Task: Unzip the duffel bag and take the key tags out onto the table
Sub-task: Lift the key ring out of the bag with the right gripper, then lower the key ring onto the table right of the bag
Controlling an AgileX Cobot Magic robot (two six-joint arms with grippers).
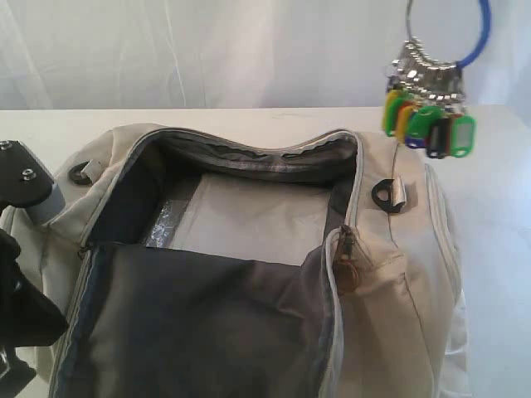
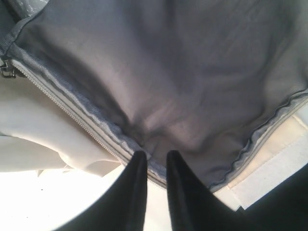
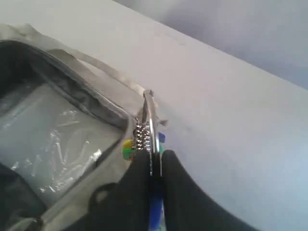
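The cream duffel bag [image 1: 415,282] lies unzipped, and its dark grey flap [image 1: 207,323] is folded toward the camera. My left gripper [image 2: 155,155] is shut on the flap's zipper edge [image 2: 72,110], with the grey lining [image 2: 168,72] spread beyond it. The key tags [image 1: 427,124], in green, yellow and orange, hang in the air above the bag's right end from a blue and silver ring [image 1: 477,41]. My right gripper [image 3: 155,156] is shut on that ring, and the key tags [image 3: 129,149] dangle past its tips. This gripper is out of the exterior view.
The white table [image 1: 498,215] stretches right of and behind the bag. Clear plastic [image 1: 249,220] lines the bag's floor. Black D-rings [image 1: 383,195] [image 1: 81,174] sit at both ends. The left arm [image 1: 21,315] is by the bag's left side.
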